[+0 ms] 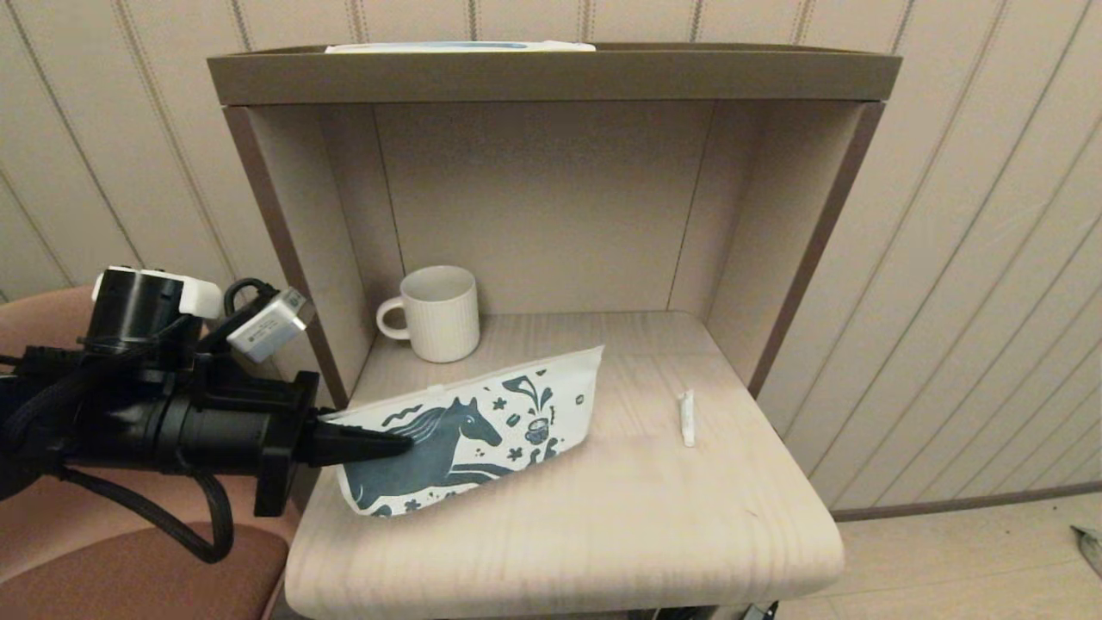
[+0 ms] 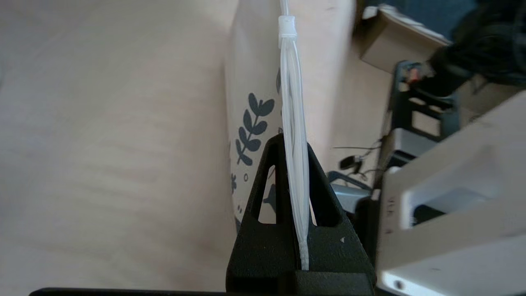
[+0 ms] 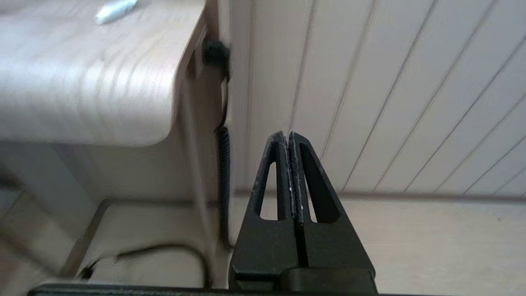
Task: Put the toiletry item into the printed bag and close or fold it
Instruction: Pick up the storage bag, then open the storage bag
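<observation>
The printed bag (image 1: 482, 422), white with a dark teal horse, stands tilted up on its lower edge on the left of the shelf board. My left gripper (image 1: 405, 443) comes in from the left and is shut on the bag's upper edge; in the left wrist view the bag's white zip edge (image 2: 294, 123) runs between the closed fingers of the left gripper (image 2: 292, 142). The toiletry item (image 1: 686, 417), a slim white tube, lies flat on the board to the bag's right, also seen as a tube (image 3: 115, 9) in the right wrist view. My right gripper (image 3: 289, 135) hangs shut and empty below the board's right corner.
A ribbed white mug (image 1: 435, 312) stands at the back left of the shelf, behind the bag. The shelf board (image 1: 603, 534) has brown side walls (image 1: 801, 258) and a top shelf. A brown chair (image 1: 129, 568) sits under my left arm.
</observation>
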Robot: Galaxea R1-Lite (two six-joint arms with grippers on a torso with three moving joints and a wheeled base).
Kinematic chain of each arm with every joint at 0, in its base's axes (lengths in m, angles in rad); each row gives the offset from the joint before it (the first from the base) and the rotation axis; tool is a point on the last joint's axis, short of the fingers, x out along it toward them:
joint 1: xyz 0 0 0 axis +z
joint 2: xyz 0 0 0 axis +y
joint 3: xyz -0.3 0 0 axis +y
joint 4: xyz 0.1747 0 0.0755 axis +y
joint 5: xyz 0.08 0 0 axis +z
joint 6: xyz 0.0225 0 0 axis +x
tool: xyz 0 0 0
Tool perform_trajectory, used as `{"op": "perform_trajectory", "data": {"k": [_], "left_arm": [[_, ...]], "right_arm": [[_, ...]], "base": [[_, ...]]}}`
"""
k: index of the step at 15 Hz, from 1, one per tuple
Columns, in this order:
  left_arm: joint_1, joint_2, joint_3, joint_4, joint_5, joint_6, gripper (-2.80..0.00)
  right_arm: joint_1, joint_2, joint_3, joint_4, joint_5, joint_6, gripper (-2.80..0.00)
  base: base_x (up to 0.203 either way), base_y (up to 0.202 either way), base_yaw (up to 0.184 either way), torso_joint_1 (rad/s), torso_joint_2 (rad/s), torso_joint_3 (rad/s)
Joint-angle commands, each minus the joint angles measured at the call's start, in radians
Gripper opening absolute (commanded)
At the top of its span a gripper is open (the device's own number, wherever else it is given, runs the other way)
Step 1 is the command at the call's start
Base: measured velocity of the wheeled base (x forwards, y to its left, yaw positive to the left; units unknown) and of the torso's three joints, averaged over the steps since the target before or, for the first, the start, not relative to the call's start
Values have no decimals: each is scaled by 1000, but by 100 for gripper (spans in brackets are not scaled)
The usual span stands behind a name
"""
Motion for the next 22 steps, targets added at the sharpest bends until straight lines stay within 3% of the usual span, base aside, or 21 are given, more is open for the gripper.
{"op": "perform_trajectory", "data": {"k": [1,4,9,12,17,21,22], "left_arm": [[-27,-65,-36,54,-6,2,-280],[-131,-145,-139,255,-4,2,-280],[-253,-147,-164,298,1,4,-280],[-300,-108,-179,295,48,9,-280],[-391,-75,-184,262,103,20,-280],[-426,-47,-178,222,161,19,-280],[-426,-50,-176,218,162,19,-280]], "right_arm": [[-1,10,-40,32,14,7,-280],[-1,13,-273,207,126,42,-280],[35,331,-586,261,201,110,-280],[162,583,-821,298,235,189,-280],[506,990,-1259,619,253,220,-280],[592,1274,-1465,747,267,158,-280],[607,1339,-1523,770,269,135,0]], "base": [[0,0,0,0,0,0],[0,0,0,0,0,0],[0,0,0,0,0,0],[0,0,0,0,0,0],[0,0,0,0,0,0],[0,0,0,0,0,0],[0,0,0,0,0,0]]}}
